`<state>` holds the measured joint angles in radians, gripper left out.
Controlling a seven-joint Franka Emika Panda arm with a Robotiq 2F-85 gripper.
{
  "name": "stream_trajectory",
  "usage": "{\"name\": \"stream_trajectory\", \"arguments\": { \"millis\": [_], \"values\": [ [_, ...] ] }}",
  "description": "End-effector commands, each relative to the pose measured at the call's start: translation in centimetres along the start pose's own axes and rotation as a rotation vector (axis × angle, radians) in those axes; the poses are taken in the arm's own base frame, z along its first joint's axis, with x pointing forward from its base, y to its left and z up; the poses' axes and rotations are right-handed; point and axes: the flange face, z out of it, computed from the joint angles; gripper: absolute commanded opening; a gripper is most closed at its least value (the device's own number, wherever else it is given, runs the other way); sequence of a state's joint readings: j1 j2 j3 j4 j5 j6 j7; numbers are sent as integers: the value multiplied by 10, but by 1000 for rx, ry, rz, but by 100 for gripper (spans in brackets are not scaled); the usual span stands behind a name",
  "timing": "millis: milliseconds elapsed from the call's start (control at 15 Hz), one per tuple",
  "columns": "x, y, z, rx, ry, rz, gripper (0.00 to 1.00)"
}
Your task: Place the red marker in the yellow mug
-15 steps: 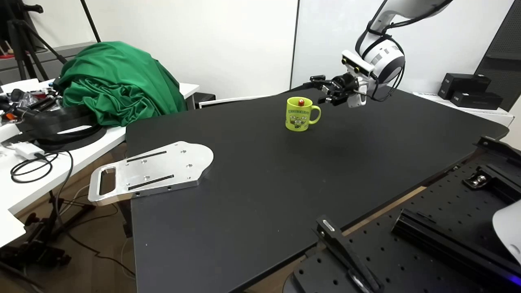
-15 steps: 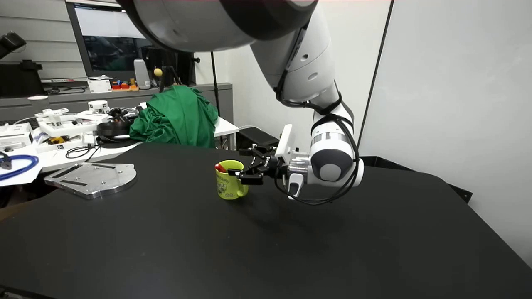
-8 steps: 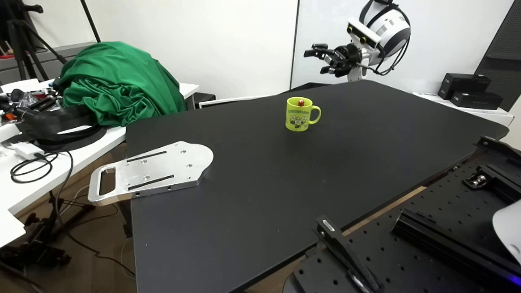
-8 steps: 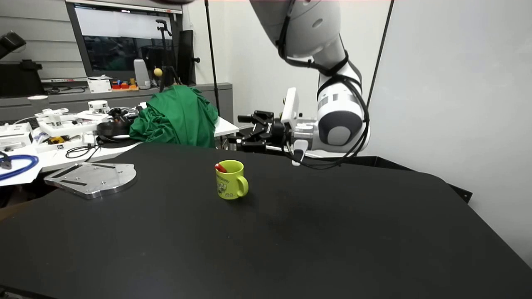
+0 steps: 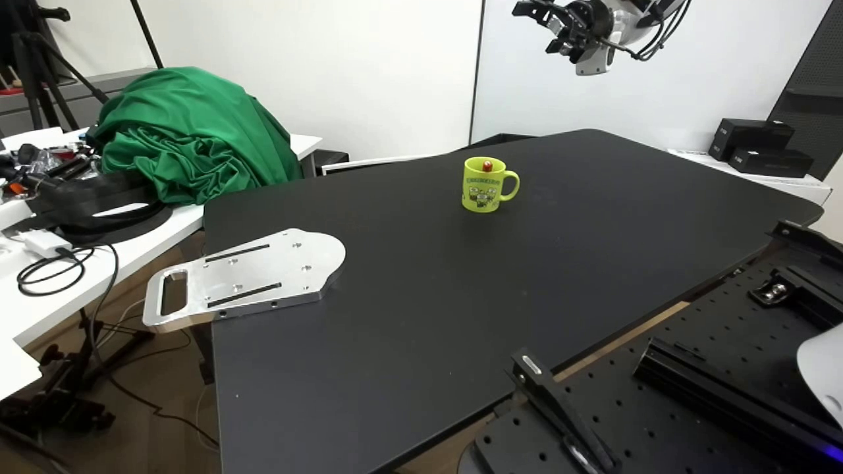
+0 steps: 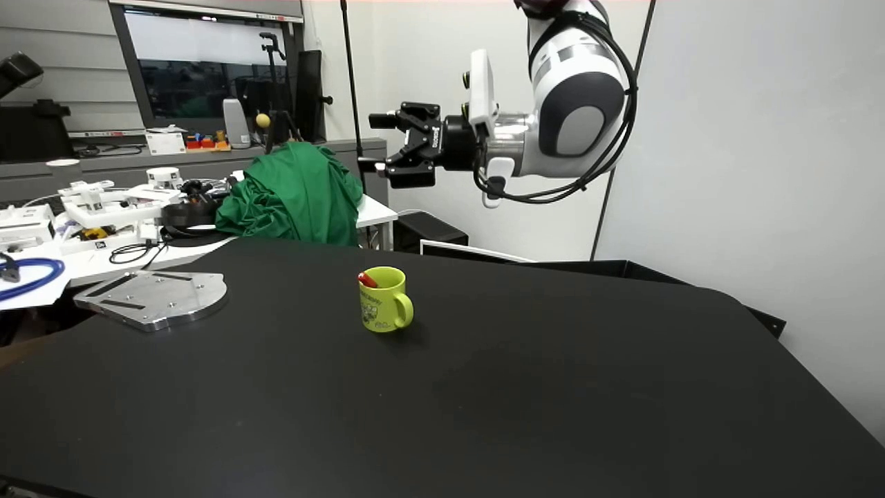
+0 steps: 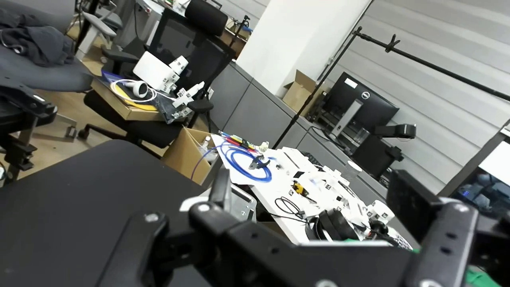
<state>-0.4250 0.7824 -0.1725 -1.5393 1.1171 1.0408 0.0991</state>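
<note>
Red marker (image 6: 367,280): inside the yellow mug (image 6: 382,306), long axis tilted, red end showing at the rim, lower part hidden. Mug upright on the worktop (image 6: 553,387). Both sit well below your gripper (image 6: 377,143) in both exterior views; its fingers (image 7: 220,190) are spread, nothing between them, aimed roughly level, not down. Placement looks done; your next move likely calls only for clearance.

A round-sided, printed yellow-green mug (image 5: 481,189) stood upright on the round-cornered matte-black table (image 5: 395,362). Well off from the mug, opposite its handle, a slotted silver metal plate (image 5: 263,270) lay there kinda poking past the edge.
</note>
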Motion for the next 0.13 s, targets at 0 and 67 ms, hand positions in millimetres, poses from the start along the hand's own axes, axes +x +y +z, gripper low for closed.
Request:
{"name": "stream_trajectory", "arguments": {
  "millis": [0, 67],
  "values": [
    [-1, 1, 0, 1, -2, -1, 100],
    [0, 3, 1, 3, -4, 0, 100]
  ]
}}
